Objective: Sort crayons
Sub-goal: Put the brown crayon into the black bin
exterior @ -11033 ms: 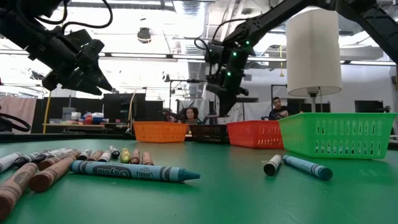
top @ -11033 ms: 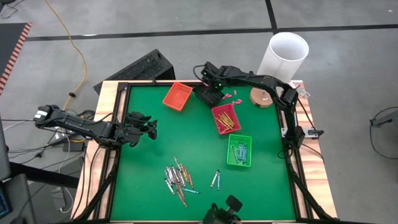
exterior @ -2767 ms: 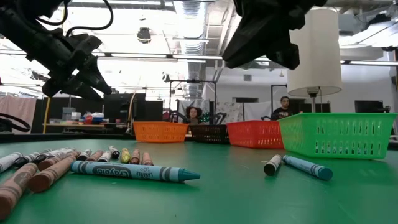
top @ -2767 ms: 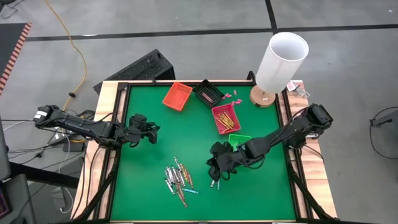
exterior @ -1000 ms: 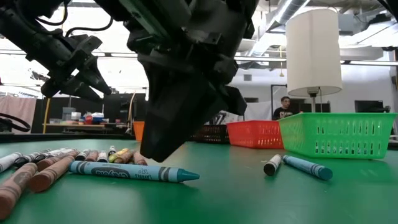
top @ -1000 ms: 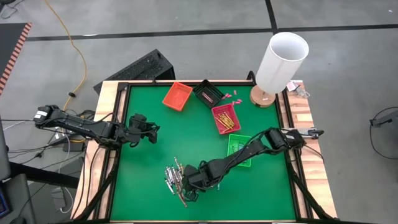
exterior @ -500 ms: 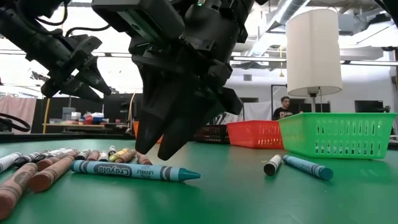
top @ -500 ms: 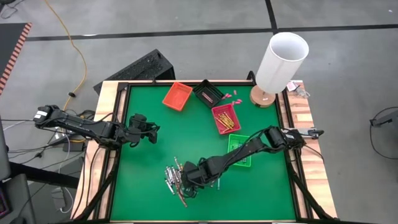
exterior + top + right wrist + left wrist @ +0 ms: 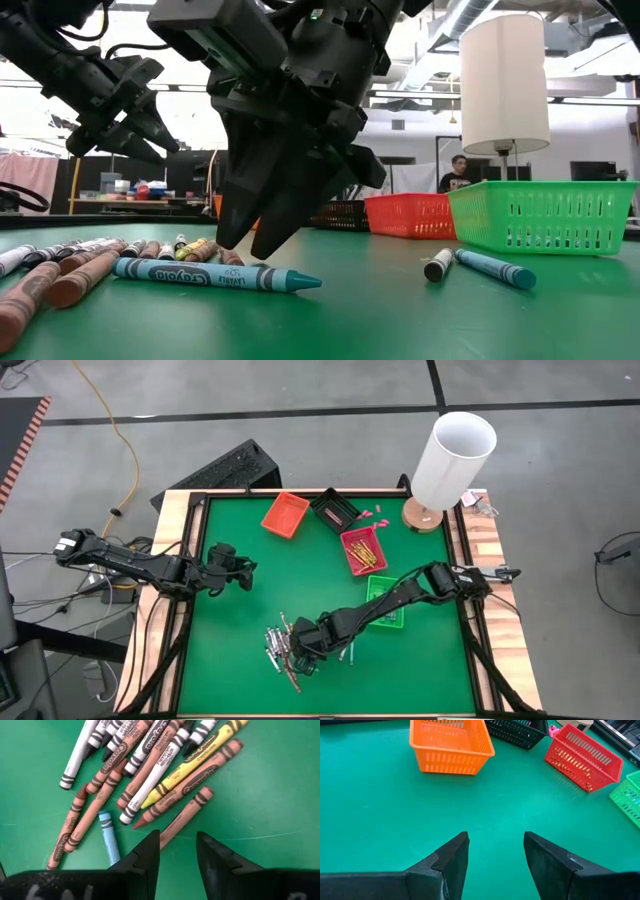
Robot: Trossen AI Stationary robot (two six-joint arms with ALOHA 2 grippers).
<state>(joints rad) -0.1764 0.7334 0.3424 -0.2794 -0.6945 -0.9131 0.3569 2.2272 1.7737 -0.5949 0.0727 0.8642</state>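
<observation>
The crayons lie in a loose pile at the table's near middle: brown, grey-white, one yellow and a light blue one. My right gripper hangs just over the pile, fingers pointing down and open. A brown crayon runs into the gap between them. In the low view the fingertips stand behind a blue crayon. Two more crayons lie apart to the right. My left gripper waits open above the table's left part. My right gripper comes from above with its fingers on either side of the brown crayon's end, which lies flat on the table. Whether a finger touches that crayon, I cannot tell.
Four small trays stand toward the far and right side: orange, black, red holding yellow crayons, and green, partly under my right arm. A white lamp stands at the far right corner, pink bits beside it.
My right gripper has opened over the pile: a second ago its fingertips stood together in the low view, and now there is a gap. Since the first pictures it has moved far toward the table's near edge.
</observation>
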